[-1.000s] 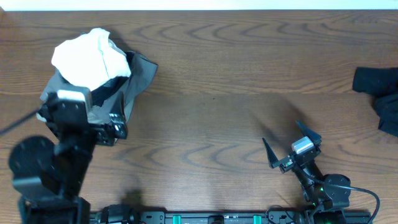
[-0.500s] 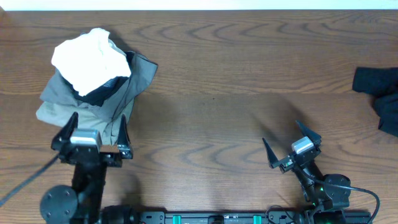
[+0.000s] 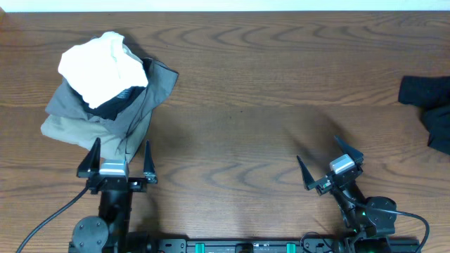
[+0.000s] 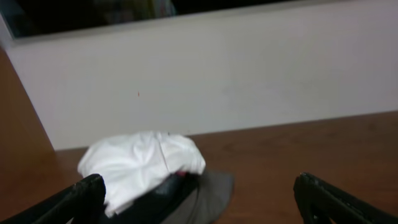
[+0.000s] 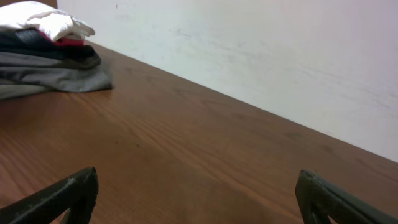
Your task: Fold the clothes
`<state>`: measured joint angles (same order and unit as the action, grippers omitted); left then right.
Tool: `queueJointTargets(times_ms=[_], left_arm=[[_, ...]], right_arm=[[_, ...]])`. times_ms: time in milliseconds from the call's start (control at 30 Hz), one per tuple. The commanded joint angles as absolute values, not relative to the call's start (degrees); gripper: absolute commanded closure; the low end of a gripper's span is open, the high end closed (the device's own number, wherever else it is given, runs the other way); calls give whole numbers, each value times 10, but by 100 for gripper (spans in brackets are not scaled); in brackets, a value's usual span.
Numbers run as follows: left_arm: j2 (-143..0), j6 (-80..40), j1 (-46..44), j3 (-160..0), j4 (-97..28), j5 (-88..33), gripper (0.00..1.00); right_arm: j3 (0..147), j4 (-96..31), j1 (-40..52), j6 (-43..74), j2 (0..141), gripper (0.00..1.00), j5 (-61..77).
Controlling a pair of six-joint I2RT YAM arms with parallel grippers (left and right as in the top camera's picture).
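Note:
The clothes lie in a stack at the far left: a crumpled white garment (image 3: 102,63) on top, a dark one under it, and grey fabric (image 3: 74,123) at the bottom. In the left wrist view the white garment (image 4: 140,165) sits just ahead and slightly left, on grey cloth (image 4: 214,190). My left gripper (image 3: 121,149) is open just short of the stack's near edge, holding nothing. My right gripper (image 3: 318,151) is open over bare wood at the near right, far from the stack (image 5: 50,56). Both wrist views show wide, empty jaws (image 4: 199,200) (image 5: 199,200).
More dark clothing (image 3: 430,105) lies bunched at the table's right edge. The brown wooden table (image 3: 246,91) runs back to a pale wall (image 4: 249,81). Arm bases and cables sit along the near edge.
My left arm has pulled back from over the stack toward the near edge and turned to face it, jaws still open. The right arm has not moved.

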<state>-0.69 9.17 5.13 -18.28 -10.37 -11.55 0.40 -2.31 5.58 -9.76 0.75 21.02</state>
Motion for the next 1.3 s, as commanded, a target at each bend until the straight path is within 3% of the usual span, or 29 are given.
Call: queueJointTargets(times_ms=[0, 667, 1267], left_arm=[[-1, 104, 51, -163, -98, -106, 2], [-1, 104, 44, -29, -95, -96, 2], [-2, 104, 32, -28, -89, -96, 2]], right_arm=[[3, -25, 50, -103, 7, 1, 212], [3, -25, 50, -103, 7, 1, 212], [3, -25, 50, -103, 7, 1, 212]])
